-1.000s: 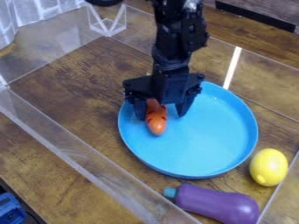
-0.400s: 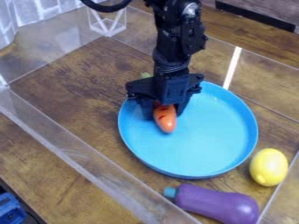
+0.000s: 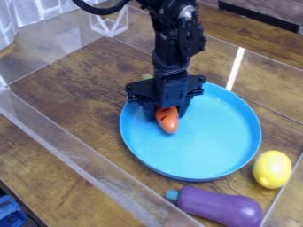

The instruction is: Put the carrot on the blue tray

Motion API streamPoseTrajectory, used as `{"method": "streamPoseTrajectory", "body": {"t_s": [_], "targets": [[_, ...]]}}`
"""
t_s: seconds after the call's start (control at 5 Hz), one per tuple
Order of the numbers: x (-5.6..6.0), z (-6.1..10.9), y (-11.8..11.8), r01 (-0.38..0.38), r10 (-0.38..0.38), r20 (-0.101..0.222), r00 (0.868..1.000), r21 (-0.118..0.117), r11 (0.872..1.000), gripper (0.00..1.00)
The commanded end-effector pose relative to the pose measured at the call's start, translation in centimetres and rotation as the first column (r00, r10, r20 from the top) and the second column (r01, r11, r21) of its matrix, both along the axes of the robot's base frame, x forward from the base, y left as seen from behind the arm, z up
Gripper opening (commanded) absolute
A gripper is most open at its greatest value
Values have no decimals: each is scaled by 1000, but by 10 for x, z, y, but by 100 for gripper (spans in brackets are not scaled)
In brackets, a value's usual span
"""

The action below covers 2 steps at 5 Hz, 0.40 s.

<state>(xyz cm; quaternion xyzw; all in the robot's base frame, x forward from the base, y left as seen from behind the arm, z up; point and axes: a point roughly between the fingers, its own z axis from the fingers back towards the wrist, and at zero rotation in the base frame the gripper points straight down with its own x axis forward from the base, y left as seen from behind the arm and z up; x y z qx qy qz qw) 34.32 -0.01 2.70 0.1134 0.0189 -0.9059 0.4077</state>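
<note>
The carrot (image 3: 168, 119) is small and orange and lies on the left part of the round blue tray (image 3: 219, 133), inside its rim. My black gripper (image 3: 167, 110) points almost straight down right over the carrot's upper end. Its dark fingers (image 3: 144, 99) stand apart on either side of that end, close to the tray floor. The carrot's green top pokes out behind the gripper. I cannot tell whether the fingers touch the carrot.
A yellow lemon (image 3: 272, 168) rests on the wooden table just right of the tray. A purple eggplant (image 3: 218, 207) lies in front of the tray. Clear plastic walls (image 3: 71, 142) run along the left and front sides of the work area.
The carrot has shifted slightly up and to the right on the tray, ending under the gripper. The gripper has stayed low in the same spot.
</note>
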Motion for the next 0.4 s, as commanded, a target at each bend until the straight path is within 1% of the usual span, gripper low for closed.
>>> {"method": "streamPoseTrajectory", "body": {"t_s": [0.0,0.2], "targets": [[6,7,8,14,-14,23,1000,1,1000,0],[7,-1,12,45,-45,18,999,3,999,0]]}}
